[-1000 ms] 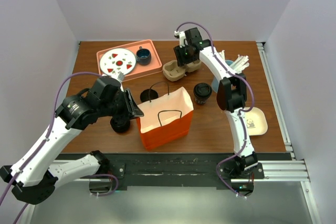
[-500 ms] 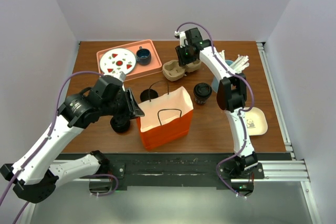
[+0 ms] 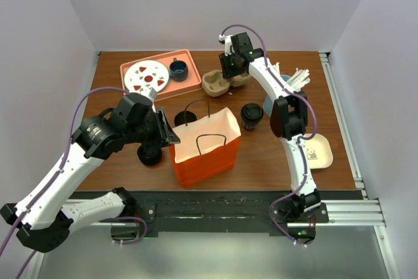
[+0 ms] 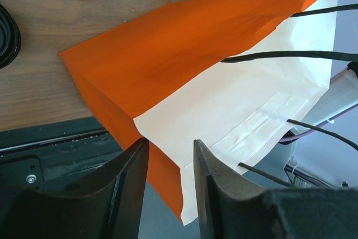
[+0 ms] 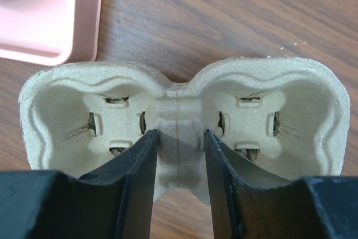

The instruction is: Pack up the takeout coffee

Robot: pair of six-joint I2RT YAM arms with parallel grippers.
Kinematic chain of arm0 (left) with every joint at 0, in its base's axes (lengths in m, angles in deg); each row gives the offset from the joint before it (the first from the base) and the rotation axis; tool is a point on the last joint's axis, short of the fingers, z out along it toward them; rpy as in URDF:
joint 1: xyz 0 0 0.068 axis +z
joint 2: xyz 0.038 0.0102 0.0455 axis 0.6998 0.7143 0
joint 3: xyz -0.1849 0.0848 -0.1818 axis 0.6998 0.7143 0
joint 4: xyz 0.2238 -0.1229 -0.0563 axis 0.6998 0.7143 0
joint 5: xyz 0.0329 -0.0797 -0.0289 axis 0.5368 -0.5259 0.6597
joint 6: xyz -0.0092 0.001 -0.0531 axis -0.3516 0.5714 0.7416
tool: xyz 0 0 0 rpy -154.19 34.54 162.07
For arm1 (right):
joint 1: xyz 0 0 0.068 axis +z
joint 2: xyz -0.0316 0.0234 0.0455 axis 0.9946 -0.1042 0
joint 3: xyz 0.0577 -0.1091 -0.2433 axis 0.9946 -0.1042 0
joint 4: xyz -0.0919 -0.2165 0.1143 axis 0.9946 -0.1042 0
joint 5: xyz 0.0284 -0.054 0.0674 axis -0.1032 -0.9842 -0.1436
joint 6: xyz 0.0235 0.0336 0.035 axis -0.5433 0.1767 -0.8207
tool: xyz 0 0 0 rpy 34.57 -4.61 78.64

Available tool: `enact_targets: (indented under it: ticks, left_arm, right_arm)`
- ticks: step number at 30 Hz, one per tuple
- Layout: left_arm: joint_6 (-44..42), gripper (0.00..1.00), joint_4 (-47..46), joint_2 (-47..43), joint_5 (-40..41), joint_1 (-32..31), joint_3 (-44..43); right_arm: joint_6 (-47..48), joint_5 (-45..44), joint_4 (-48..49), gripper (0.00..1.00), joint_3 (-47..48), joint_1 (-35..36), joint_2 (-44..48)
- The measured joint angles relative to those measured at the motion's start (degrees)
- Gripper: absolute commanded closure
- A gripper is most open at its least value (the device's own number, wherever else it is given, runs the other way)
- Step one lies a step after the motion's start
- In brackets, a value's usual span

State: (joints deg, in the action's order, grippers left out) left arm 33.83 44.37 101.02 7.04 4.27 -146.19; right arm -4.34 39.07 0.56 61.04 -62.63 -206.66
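Observation:
The takeout coffee [image 3: 251, 114], a dark cup with a black lid, stands upright on the table to the right of the orange paper bag [image 3: 206, 155]. The bag stands open with its white inside showing [image 4: 246, 104]. My left gripper [image 3: 171, 136] sits at the bag's left rim. Its jaws [image 4: 170, 145] straddle the rim's corner with a gap on each side, so it is open. At the back, my right gripper [image 3: 230, 73] is shut on the middle ridge of the pulp cup carrier [image 5: 268, 99]. The carrier [image 3: 212, 83] holds no cups.
A lidless dark cup [image 3: 185, 119] stands behind the bag and a low black round piece [image 3: 149, 155] lies to its left. A pink tray [image 3: 192, 83] at the back left bears a plate and a blue cup. A holder with white sticks [image 3: 290, 82] and a small plate [image 3: 318, 150] are on the right.
The right gripper has shut on the carrier's ridge, and the carrier has shifted a little left and back. The left arm and the bag have hardly moved.

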Motion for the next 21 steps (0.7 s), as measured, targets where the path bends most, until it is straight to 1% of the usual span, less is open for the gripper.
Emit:
enact_targets:
  ticks: [6,10,13,16,18,21]
  left_arm:
    - [-0.63,0.57,-0.17,-0.02,0.35,0.0,-0.37]
    - [-0.83,0.57,-0.55,0.0,0.57,0.0,-0.37]
    - [-0.85,0.56,-0.79,0.0,0.59,0.0,-0.37]
    - [-1.11,0.56,-0.9,0.15,0.57,0.0,-0.42]
    - [-1.36,0.56,-0.87,0.63,0.57,0.0,-0.81]
    - [-1.57,0.56,-0.98,1.46,0.57,0.0,-1.6]
  right_arm:
    - [-1.88,-2.8,3.13,0.61,-2.38,0.07,3.19]
    - [-0.42,-8.0,3.34,0.61,-3.52,0.37,3.54]
    - [0.39,-10.25,2.51,0.6,-4.33,0.46,3.52]
    - [0.28,-9.55,2.38,0.59,-4.07,0.42,3.52]
    - [-0.44,-7.41,2.73,0.59,-3.41,0.31,3.52]
    - [-2.6,-4.09,2.91,0.63,-1.88,0.02,3.52]
